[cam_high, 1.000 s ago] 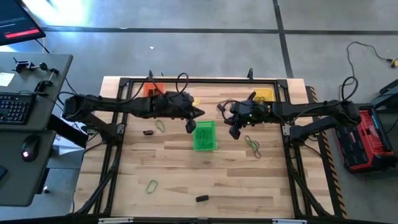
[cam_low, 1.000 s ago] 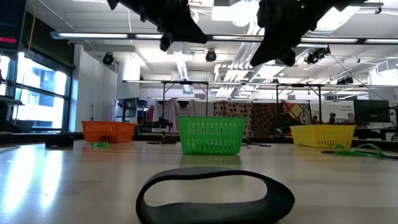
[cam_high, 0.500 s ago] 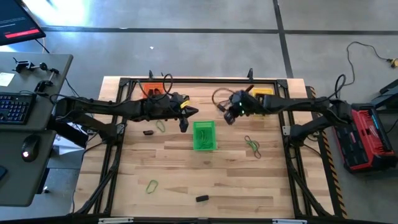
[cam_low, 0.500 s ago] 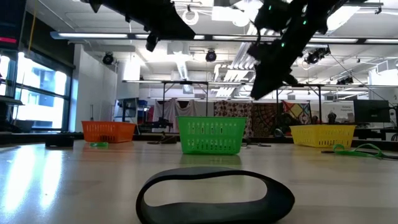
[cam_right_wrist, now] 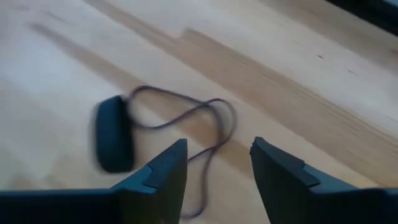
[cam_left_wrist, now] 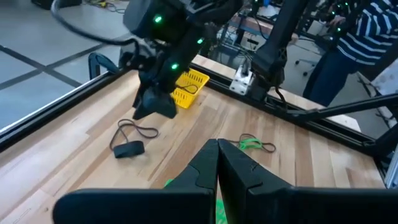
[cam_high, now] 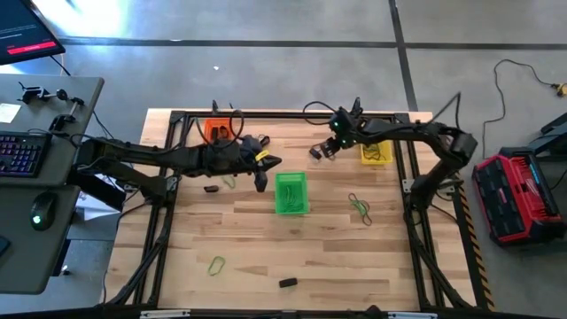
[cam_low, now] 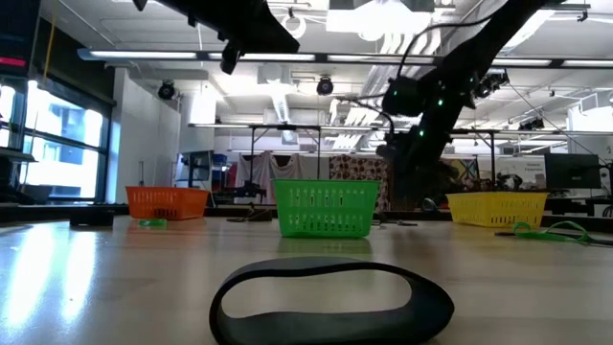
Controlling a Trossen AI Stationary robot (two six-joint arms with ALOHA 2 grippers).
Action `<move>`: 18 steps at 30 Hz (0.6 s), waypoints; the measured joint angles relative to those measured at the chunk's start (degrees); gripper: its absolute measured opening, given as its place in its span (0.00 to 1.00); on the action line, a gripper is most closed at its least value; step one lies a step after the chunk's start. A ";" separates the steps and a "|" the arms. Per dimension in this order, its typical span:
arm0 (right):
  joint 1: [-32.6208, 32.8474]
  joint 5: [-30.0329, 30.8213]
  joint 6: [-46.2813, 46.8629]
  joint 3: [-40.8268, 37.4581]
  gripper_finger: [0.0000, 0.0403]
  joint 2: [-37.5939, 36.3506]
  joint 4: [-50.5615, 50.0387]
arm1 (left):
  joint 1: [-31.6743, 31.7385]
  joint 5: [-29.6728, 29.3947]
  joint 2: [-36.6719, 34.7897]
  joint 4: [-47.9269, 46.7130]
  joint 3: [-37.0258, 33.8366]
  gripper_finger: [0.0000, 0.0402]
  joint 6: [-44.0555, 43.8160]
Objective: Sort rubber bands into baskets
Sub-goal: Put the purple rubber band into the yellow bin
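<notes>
1. Right gripper [cam_high: 316,151] hangs over the table's far side, betw. the green basket [cam_high: 291,193] & yellow basket [cam_high: 375,151]; fingers [cam_right_wrist: 158,174] spread, nothing betw. them.
2. Just below it: thin dark rubber band [cam_right_wrist: 199,121] w/ black bundle [cam_right_wrist: 113,142] on the wood.
3. Left gripper [cam_high: 260,180] by green basket's left, fingers [cam_left_wrist: 202,171] pressed together, empty.
4. Orange basket [cam_high: 217,130] far left; green bands [cam_high: 360,206] right of green basket.
</notes>
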 joint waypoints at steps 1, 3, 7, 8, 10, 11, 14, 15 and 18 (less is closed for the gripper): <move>-0.49 0.00 -0.03 -0.02 0.42 0.95 0.43 | -0.20 -0.42 0.00 0.01 0.00 0.00 -0.36; -1.40 0.00 -0.58 -0.02 0.44 2.37 1.73 | -0.41 -1.15 0.01 0.00 0.00 0.00 -0.75; -2.55 -0.02 -1.49 -0.02 0.46 4.36 3.29 | -0.50 -1.78 0.02 -0.01 0.00 0.00 -1.20; -2.75 -0.18 -1.50 -0.02 0.46 4.65 3.47 | -0.50 -1.82 0.02 -0.01 0.00 0.00 -1.20; -2.89 -1.40 -1.55 -0.02 0.46 5.16 4.03 | -0.50 -1.85 0.02 -0.01 0.00 0.00 -1.25; -2.90 -1.65 -1.83 -0.02 0.46 5.46 4.37 | -0.50 -1.85 0.02 -0.01 0.00 0.00 -1.25; -2.84 -2.12 -2.82 -0.02 0.46 6.48 4.55 | -0.50 -1.87 0.02 -0.03 0.00 0.00 -1.21; -2.84 -2.09 -2.84 -0.02 0.46 6.94 4.68 | -0.50 -1.87 0.02 -0.04 0.00 0.00 -1.14; -2.82 -1.92 -2.83 0.19 0.45 8.05 4.99 | -0.36 -1.87 0.04 -0.06 0.00 0.00 -1.12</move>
